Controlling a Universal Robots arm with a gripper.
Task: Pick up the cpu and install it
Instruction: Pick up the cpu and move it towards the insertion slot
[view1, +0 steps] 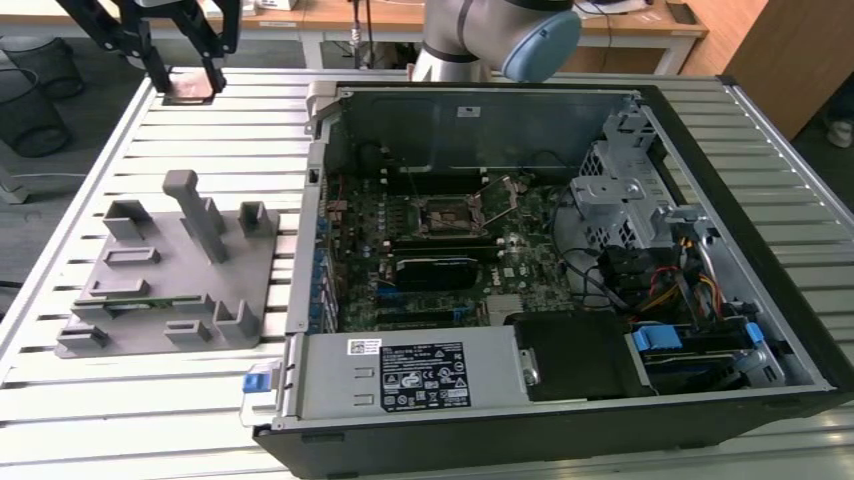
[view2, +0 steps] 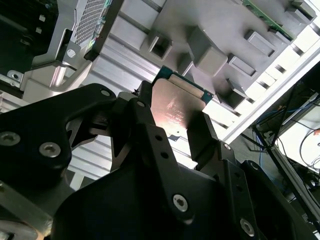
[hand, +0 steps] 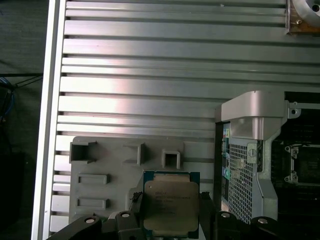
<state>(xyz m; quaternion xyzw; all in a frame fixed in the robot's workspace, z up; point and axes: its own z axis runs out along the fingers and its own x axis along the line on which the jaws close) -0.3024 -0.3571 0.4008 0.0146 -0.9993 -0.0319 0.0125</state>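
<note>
The cpu (hand: 170, 212) is a flat square chip with a silver top and a thin green rim, and my gripper (hand: 170, 199) is shut on two of its opposite edges. In the second wrist view the cpu (view2: 176, 100) sits between the black fingers (view2: 201, 132) of the gripper (view2: 172, 111). In the exterior view the gripper (view1: 190, 84) hangs raised over the table's far corner at the exterior view's left, with the cpu (view1: 187, 95) below it. The motherboard socket (view1: 447, 213) lies open inside the computer case, well off towards the exterior view's right.
A grey fixture plate (view1: 160, 270) with upright blocks lies on the slatted metal table (view1: 200, 400) beside the open computer case (view1: 534, 260). The case holds a drive cage (view1: 621, 185), cables and a power supply (view1: 407, 370). The arm's base (view1: 467, 35) stands behind the case.
</note>
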